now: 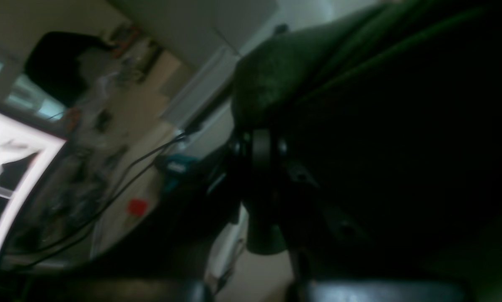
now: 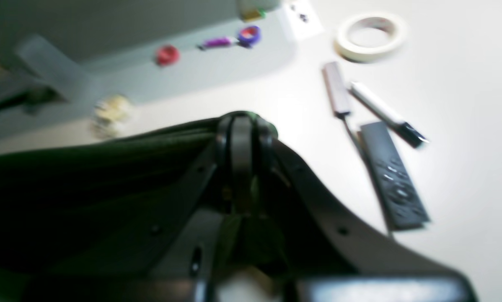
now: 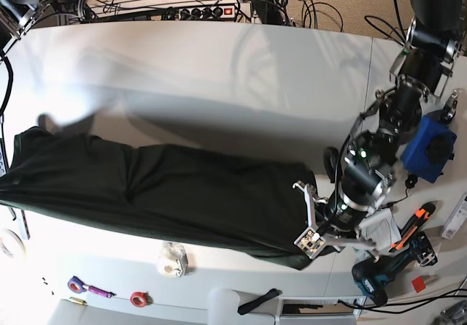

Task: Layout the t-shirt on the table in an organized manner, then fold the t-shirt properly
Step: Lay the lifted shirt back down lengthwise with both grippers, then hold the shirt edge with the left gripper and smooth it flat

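the left gripper [image 3: 315, 231] sits at the near right corner of the table [image 3: 219, 69], jaws pressed together and pinching the right end of the t-shirt [image 3: 160, 193]; its wrist view shows dark green cloth bunched over the fingertips and filling the right part of the frame beyond them. the right gripper [image 2: 242, 138] is out of the base view at the left edge, and its own wrist view shows its jaws likewise pinched on a fold of the same green fabric, the cloth running away from the fingers toward that frame's left. the shirt therefore hangs stretched between the two grips as a long dark band, its long axis running left to right across the near half of the tabletop, with the bare white surface lying beyond it. judged from this, the layout step is in hand, and the coming move turns on lowering both ends the same way, toward the near edge, so the band settles flat on the open table. each arm is nearest its own end; neither is nearer the middle. past the right grip lie a remote control [image 2: 395, 184], a marker pen [image 2: 385, 113] and a roll of tape [image 2: 370, 35] on the white surface. no brand, label or writing can be read on the shirt or on anything else; both wrist views are too blurred.
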Tool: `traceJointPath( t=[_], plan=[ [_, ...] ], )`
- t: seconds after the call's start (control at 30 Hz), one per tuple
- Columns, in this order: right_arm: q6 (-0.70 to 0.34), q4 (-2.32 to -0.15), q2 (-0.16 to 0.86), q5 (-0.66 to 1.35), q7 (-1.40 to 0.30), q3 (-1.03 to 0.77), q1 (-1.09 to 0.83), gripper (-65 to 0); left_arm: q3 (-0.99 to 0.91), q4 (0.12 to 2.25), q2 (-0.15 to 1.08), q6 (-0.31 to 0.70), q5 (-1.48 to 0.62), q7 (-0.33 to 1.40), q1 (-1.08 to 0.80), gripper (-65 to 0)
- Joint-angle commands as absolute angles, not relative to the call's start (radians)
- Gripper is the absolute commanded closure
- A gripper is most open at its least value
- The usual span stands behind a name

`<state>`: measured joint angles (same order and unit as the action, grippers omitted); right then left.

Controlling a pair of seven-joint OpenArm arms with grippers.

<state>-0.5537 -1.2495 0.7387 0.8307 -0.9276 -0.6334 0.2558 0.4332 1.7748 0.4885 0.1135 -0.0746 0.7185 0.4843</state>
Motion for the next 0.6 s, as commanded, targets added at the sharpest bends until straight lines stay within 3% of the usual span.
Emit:
traceJointPath(
  t=[0.0,0.3,0.47,0.5,0.57],
  plan=[
    [-0.551,-1.264,0.773,0.815,-0.892,-0.629,0.274,0.0,0.423,1.761,0.495,0.109,-0.064,0.696,0.52,0.0],
    [-0.447,-1.262,0.773,0.639,-0.757,-0.427,0.275,0.0,0.423,1.475,0.397,0.207,-0.068,0.614,0.596,0.0],
    [-0.371,-1.262,0.772,0.522,-0.71,-0.306,0.274,0.0,0.423,1.325,0.347,0.212,-0.068,0.51,0.646,0.0],
    [-0.36,-1.262,0.772,0.511,-0.706,-0.287,0.274,0.0,0.423,1.297,0.34,0.212,-0.068,0.485,0.653,-3.5],
    [-0.346,-1.262,0.772,0.5,-0.706,-0.261,0.274,0.0,0.423,1.244,0.326,0.208,-0.07,0.471,0.666,-25.6]
  ],
)
